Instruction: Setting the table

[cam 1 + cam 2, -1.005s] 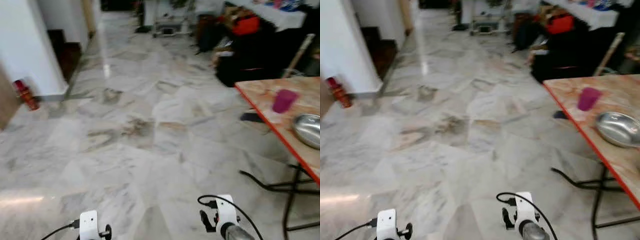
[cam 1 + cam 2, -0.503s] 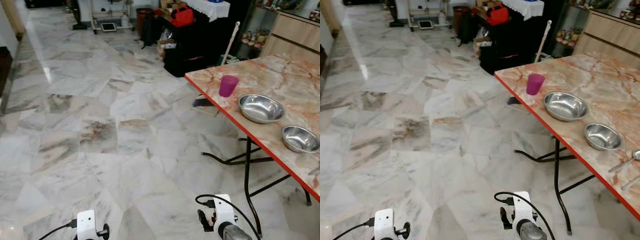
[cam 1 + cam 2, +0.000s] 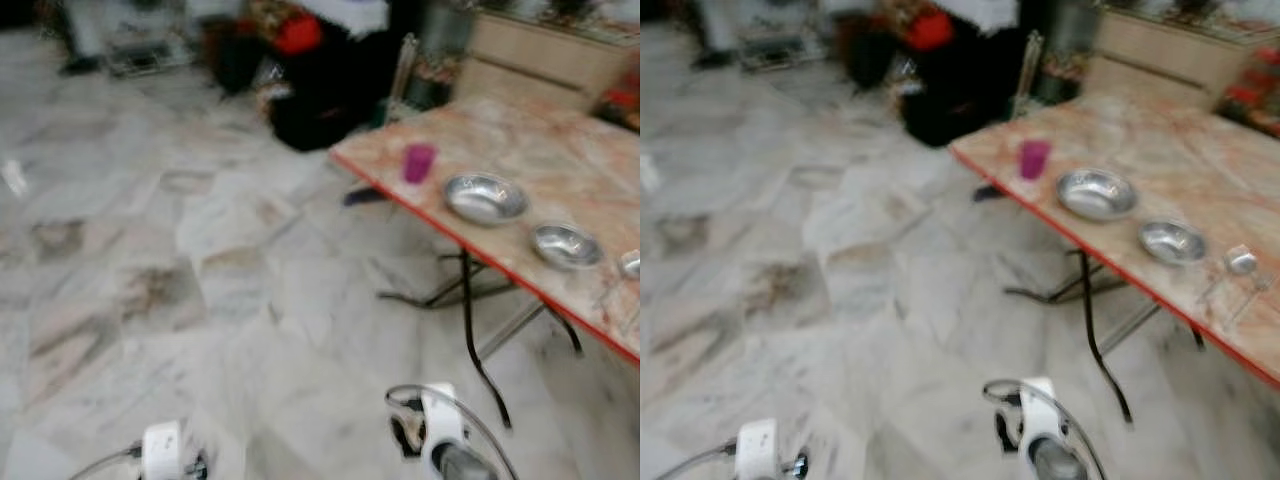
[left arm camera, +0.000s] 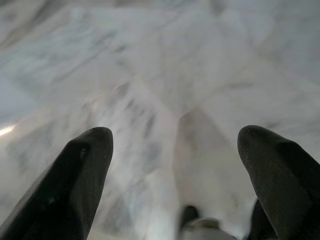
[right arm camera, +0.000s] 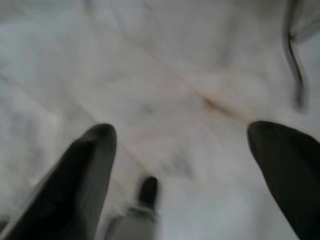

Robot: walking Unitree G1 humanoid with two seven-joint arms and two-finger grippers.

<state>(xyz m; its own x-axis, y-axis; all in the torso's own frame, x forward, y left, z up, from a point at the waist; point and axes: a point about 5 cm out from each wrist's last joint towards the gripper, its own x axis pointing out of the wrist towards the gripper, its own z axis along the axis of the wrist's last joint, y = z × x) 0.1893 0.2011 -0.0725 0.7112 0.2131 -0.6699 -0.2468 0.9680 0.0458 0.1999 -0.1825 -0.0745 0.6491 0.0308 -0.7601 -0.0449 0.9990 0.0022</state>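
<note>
Blurred grey-veined marble floor (image 3: 200, 260) with a sheen, folding table (image 3: 560, 170) with marbled top, red edge and black legs at right, wooden cabinet (image 3: 540, 60) behind it, dark clutter (image 3: 320, 100) with something red beyond

The head camera swung further right, blurring the scene: the bench (image 3: 520, 190) slid toward the middle of the frame, bringing a second, smaller steel bowl (image 3: 565, 245) fully into sight beyond the purple cup (image 3: 419, 162) and the large bowl (image 3: 486, 198).
</note>
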